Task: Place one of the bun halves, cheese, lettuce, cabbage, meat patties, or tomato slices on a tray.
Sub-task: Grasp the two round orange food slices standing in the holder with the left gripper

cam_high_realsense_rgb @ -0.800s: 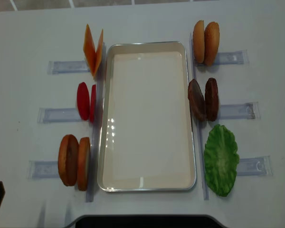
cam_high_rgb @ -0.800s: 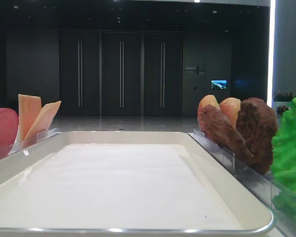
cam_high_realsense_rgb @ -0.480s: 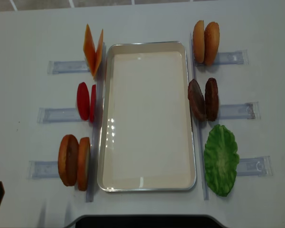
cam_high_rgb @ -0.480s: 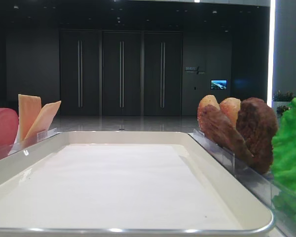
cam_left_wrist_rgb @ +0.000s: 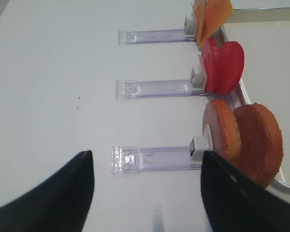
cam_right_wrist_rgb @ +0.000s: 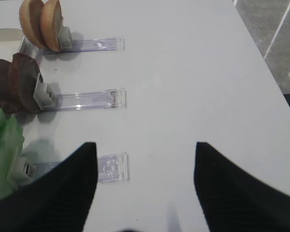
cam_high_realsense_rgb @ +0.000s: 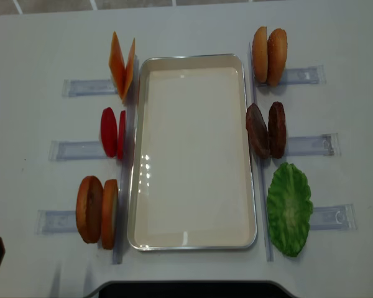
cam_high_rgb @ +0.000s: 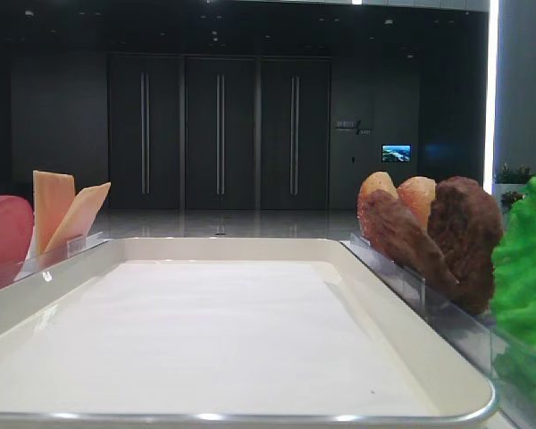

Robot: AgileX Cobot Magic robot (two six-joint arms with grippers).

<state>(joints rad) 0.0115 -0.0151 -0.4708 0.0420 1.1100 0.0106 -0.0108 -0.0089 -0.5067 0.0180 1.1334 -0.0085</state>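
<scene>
The cream tray [cam_high_realsense_rgb: 193, 155] lies bare in the middle of the table. On its left, cheese [cam_high_realsense_rgb: 122, 65], tomato slices [cam_high_realsense_rgb: 112, 132] and bun halves [cam_high_realsense_rgb: 97, 211] stand on edge in racks. On its right stand more bun halves [cam_high_realsense_rgb: 268, 56], meat patties [cam_high_realsense_rgb: 266, 130] and a green lettuce leaf [cam_high_realsense_rgb: 290, 208]. Cabbage is out of view. My left gripper [cam_left_wrist_rgb: 146, 153] is open and empty above the table, just left of the near bun halves [cam_left_wrist_rgb: 246, 140]. My right gripper [cam_right_wrist_rgb: 145, 145] is open and empty, to the right of the lettuce [cam_right_wrist_rgb: 4, 150].
Clear plastic racks [cam_high_realsense_rgb: 81, 150] [cam_high_realsense_rgb: 308, 146] stick out sideways from each food pair over the white table [cam_high_realsense_rgb: 37, 49]. The table's right edge [cam_right_wrist_rgb: 261, 53] runs close by the right gripper. A dark strip [cam_high_realsense_rgb: 186, 288] lines the near edge.
</scene>
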